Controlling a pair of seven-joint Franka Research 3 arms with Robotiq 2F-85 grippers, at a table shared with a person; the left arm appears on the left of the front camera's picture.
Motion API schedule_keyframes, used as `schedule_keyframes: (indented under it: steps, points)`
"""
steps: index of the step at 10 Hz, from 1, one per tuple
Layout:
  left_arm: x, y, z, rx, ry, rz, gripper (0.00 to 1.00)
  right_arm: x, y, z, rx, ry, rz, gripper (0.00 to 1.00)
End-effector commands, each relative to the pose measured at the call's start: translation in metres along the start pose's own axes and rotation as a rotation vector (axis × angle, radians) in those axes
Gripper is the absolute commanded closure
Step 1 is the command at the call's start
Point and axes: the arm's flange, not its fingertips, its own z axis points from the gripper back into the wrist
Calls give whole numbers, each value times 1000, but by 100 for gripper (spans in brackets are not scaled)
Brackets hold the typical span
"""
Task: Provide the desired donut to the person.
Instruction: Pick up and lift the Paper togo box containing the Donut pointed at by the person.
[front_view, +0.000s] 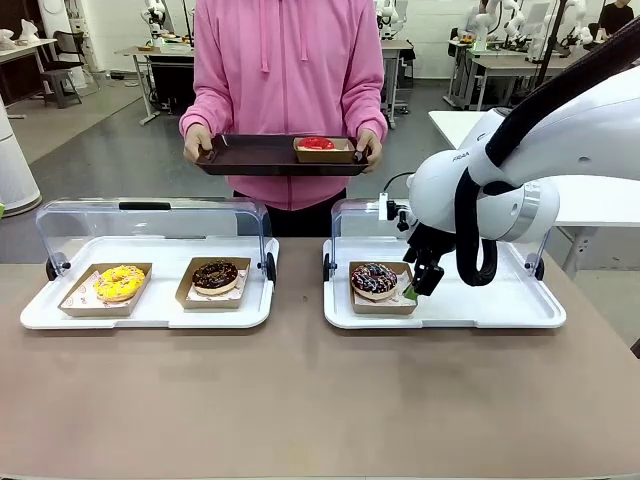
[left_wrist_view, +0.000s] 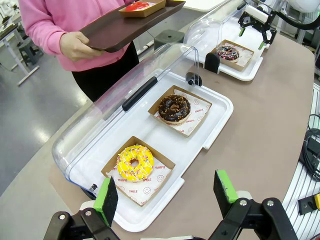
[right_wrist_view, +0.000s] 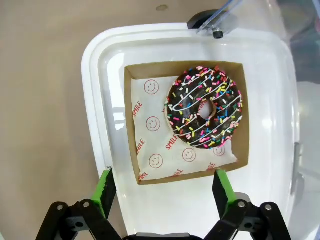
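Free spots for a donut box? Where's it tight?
Bare: right display tray right of the sprinkled donut; the person's brown tray left of the red donut; table's near strip. Tight: left display tray, holding yellow donut and chocolate donut.

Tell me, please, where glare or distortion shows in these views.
Front view: even light, sharp, faint reflections on the left clear lid. Left wrist view: wide-angle lens curves the table, glare streaks that lid. Right wrist view: light reflections on the white tray; sprinkled donut sharp.
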Motion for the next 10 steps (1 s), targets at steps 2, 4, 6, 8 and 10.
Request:
schedule_keyframes:
  steps: [2,4,6,8,10]
  points:
    - [0,1,0,-5,-11,7,0,0,0,0,0,0,0,0]
    - [0,1,0,-5,-11,7,0,-2,5,-18,10,38,47,0]
    - [0,1,0,-5,-11,7,0,0,5,-27,12,74,81,0]
    - [0,1,0,-5,-11,7,0,0,1,-34,-4,74,116,0]
    - [0,1,0,-5,-11,7,0,0,2,-38,6,60,121,0]
